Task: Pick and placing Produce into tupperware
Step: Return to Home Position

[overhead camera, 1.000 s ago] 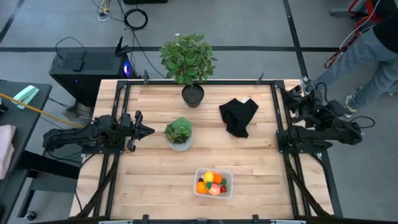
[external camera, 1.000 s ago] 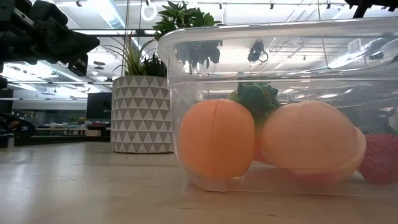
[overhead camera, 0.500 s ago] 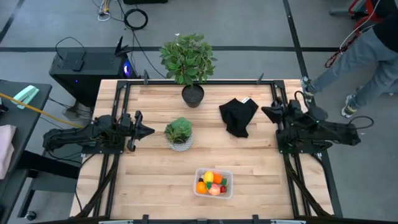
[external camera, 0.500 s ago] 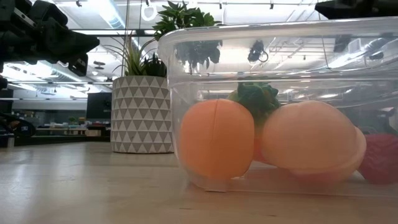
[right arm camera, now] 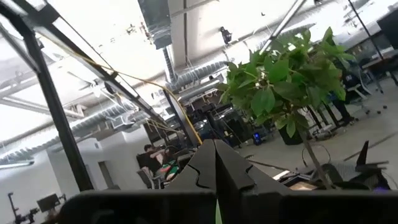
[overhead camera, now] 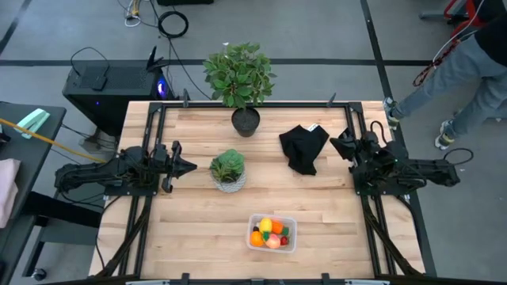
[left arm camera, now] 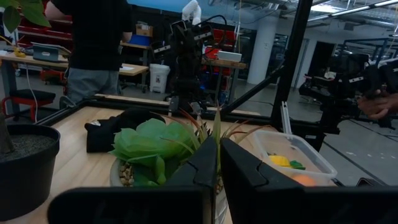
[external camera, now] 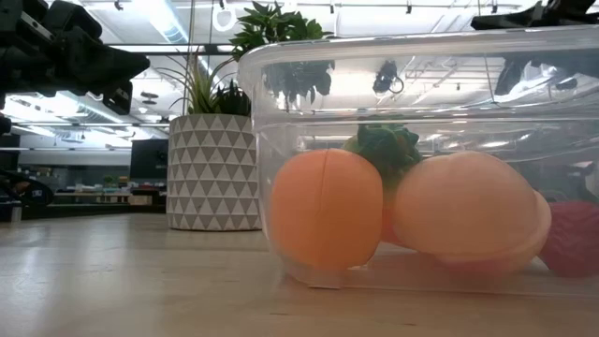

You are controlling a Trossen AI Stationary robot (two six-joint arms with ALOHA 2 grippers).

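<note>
Your right pincer (overhead camera: pixel 342 147) hangs at the desk's 3 o'clock edge with its fingers pressed together on nothing, its tip just beside the black cloth (overhead camera: pixel 303 148). That is the likeliest trouble: a low swing on the way home could snag the cloth and drag it. Your left pincer (overhead camera: pixel 188 166) waits at 9 o'clock, also closed and empty, pointing at the succulent in the white pot (overhead camera: pixel 228 170). Any forward creep there would tip the pot. The clear tub (overhead camera: pixel 273 216) sits near the 6 o'clock edge with the produce (overhead camera: pixel 271 233) inside it, well apart from both arms. It looks light, so I judge that a stray knock would slide it off the front. The desk (overhead camera: pixel 198 229) is pale wooden planking inside a black frame, and a tall plant in a black pot (overhead camera: pixel 240 75) stands at 12 o'clock. Beyond it, a person (overhead camera: pixel 467 71) is on the grey floor out past 2 o'clock, close to the right arm's side, so watch that reach. A dark computer box (overhead camera: pixel 103 83) and loose cables lie toward 10 o'clock.
</note>
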